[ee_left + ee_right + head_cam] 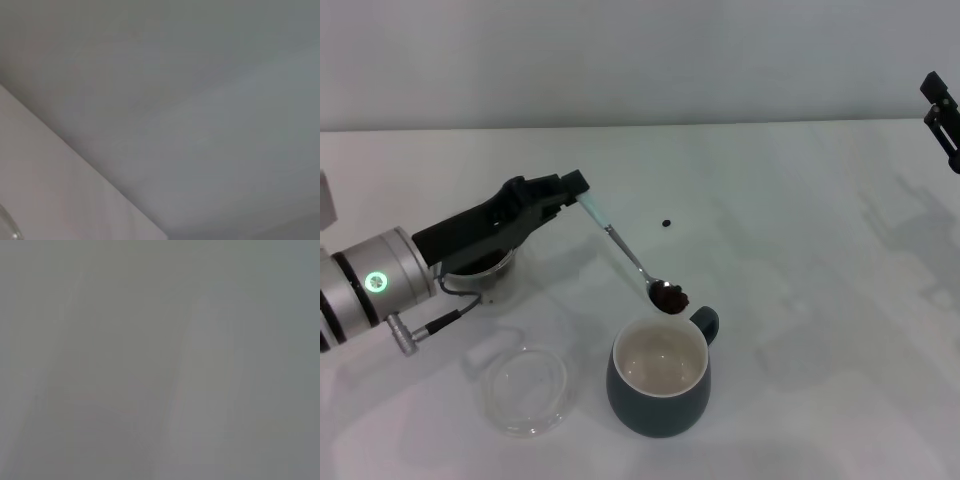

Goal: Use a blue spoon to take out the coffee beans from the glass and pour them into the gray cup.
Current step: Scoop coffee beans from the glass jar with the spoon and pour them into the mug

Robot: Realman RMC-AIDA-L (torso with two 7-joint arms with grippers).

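Observation:
My left gripper [575, 190] is shut on the pale blue handle of the blue spoon [620, 247]. The spoon slopes down to the right, and its bowl holds a heap of dark coffee beans [669, 297] just above the far rim of the gray cup [660, 392]. The cup stands upright with a cream inside, its handle at the far right. The glass [490, 272] stands under my left arm, mostly hidden. One loose bean [666, 223] lies on the table. My right gripper [942, 120] is parked at the far right edge.
A shallow clear glass dish [525, 390] lies left of the gray cup. The white table [800, 300] stretches to a pale wall at the back. Both wrist views show only blank grey surfaces.

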